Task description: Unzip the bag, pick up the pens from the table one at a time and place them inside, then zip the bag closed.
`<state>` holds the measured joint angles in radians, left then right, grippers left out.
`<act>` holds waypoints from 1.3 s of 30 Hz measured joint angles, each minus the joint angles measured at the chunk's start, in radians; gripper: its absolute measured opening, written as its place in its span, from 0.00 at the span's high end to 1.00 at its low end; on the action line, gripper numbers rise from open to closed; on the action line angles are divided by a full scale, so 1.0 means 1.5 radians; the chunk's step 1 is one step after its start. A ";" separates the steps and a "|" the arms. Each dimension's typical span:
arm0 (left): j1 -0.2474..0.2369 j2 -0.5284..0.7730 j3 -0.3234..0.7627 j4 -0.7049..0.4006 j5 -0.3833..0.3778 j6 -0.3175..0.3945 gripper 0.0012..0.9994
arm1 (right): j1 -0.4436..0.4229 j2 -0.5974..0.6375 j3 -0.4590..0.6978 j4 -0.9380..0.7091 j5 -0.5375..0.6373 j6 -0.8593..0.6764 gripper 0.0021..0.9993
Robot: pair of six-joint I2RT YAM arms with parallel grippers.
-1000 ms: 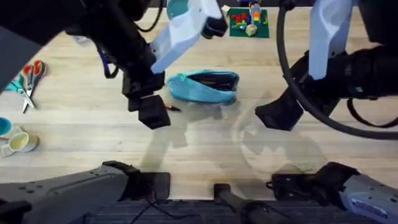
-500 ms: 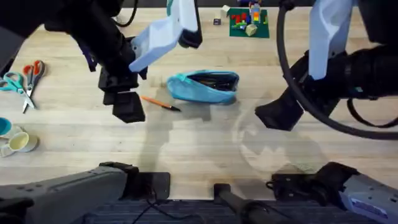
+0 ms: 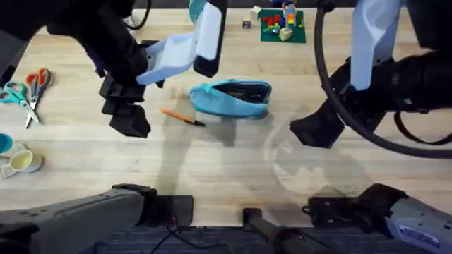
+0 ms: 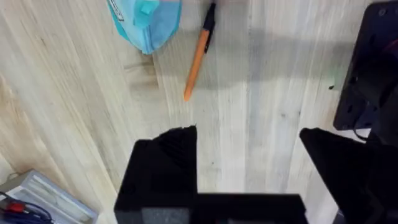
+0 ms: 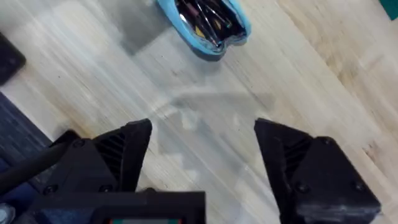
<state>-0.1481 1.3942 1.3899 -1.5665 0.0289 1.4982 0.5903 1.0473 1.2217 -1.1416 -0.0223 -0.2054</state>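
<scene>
The light blue bag (image 3: 232, 99) lies unzipped near the middle of the table (image 3: 226, 169), with pens showing in its dark inside (image 5: 205, 18). An orange pen with a dark tip (image 3: 182, 117) lies on the wood just left of the bag, also seen in the left wrist view (image 4: 198, 56) beside the bag's end (image 4: 146, 22). My left gripper (image 3: 126, 116) hovers left of that pen, open and holding nothing (image 4: 249, 143). My right gripper (image 3: 316, 131) hangs to the right of the bag, open and holding nothing (image 5: 202, 134).
Orange-handled and teal-handled scissors (image 3: 30, 92) lie at the far left, with small cups (image 3: 18, 161) near the left edge. A green plate of colourful bricks (image 3: 282, 25) and a teal round object (image 3: 200, 8) stand at the back.
My left gripper has moved left and away from the bag, uncovering the orange pen on the table. The right arm and the bag have not moved.
</scene>
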 joint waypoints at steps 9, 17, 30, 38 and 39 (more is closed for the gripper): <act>0.033 0.066 0.000 0.041 -0.012 0.054 0.00 | 0.000 0.000 0.000 0.000 0.000 0.000 0.00; 0.033 0.138 0.000 0.053 -0.001 0.099 0.00 | 0.000 0.000 0.000 0.000 0.000 0.000 0.00; 0.033 0.182 -0.058 0.116 0.060 0.122 0.00 | 0.000 0.000 0.000 0.000 0.000 0.000 0.00; 0.033 0.182 -0.120 0.186 0.073 0.130 0.00 | 0.000 0.000 0.000 0.000 0.000 0.000 0.00; 0.033 0.182 -0.127 0.199 0.073 0.131 0.00 | 0.000 0.000 0.000 0.000 0.000 0.000 0.00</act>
<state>-0.0982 1.6672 1.1999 -1.2682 0.1387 1.6943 0.5903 1.0473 1.2217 -1.1416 -0.0223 -0.2050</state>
